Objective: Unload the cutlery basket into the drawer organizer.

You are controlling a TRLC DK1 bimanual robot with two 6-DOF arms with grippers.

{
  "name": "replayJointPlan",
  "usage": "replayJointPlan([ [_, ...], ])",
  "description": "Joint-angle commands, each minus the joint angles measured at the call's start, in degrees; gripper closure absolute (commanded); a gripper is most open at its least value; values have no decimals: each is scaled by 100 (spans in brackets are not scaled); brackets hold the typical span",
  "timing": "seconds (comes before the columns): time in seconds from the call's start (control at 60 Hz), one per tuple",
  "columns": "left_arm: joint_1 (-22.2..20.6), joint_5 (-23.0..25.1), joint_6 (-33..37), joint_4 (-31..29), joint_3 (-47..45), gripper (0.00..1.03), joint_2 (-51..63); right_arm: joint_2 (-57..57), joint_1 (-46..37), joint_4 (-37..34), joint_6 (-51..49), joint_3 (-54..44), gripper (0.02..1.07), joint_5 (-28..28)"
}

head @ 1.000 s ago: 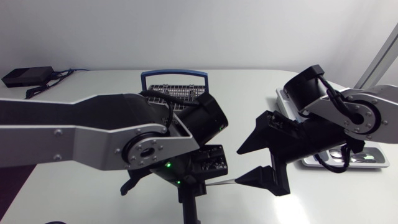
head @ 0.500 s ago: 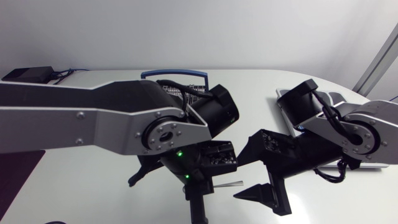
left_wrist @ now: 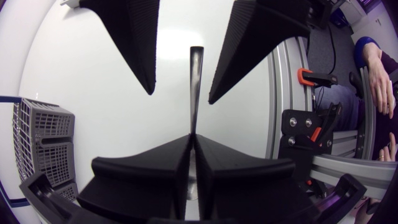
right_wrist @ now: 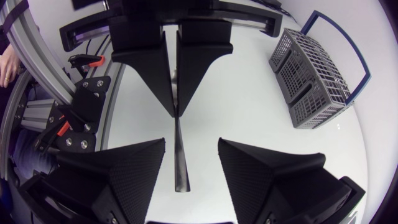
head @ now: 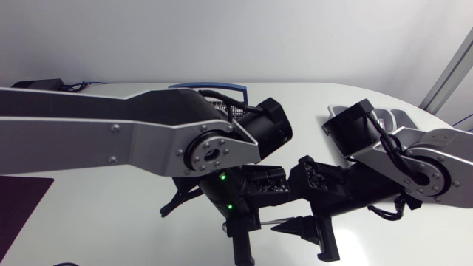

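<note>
A slim metal cutlery piece (left_wrist: pixel 195 87) is held level over the near middle of the table (head: pixel 310 103), well apart from both containers. Your left gripper (left_wrist: pixel 192 134) is clamped tight on one end of it, fingers pressed together around the flat shaft. Your right gripper (right_wrist: pixel 191 142) faces it with fingers spread wide, one on each side of the free end, touching neither face.

This looks like a handover from left arm to right. The next move calls for your right fingers to close squarely on the shaft before your left lets go, or the piece may drop.

The grey cutlery basket (right_wrist: pixel 311 74), with a blue handle (head: pixel 211 86), sits at the far side, behind your left arm. No cutlery shows standing in the compartments you can see. The drawer organizer (head: pixel 399 118) lies far right, mostly hidden by your right arm, so its contents cannot be told.
</note>
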Motion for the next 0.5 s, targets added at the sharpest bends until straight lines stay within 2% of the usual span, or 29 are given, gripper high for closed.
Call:
replayJointPlan([
  [0.0, -49, 67, -22, -79, 169, 100, 98, -33, 72, 57, 46, -151, 66, 19],
  [0.133, -49, 120, -31, -141, 231, 100, 98, -24, 81, 83, 46, -160, 80, 19],
  [0.4, -49, 164, -39, -238, 292, 100, 98, 20, 108, 75, 28, -178, 80, 55],
  [0.483, -49, 173, -39, -246, 301, 100, 98, 20, 116, 83, 37, -187, 87, 55],
])
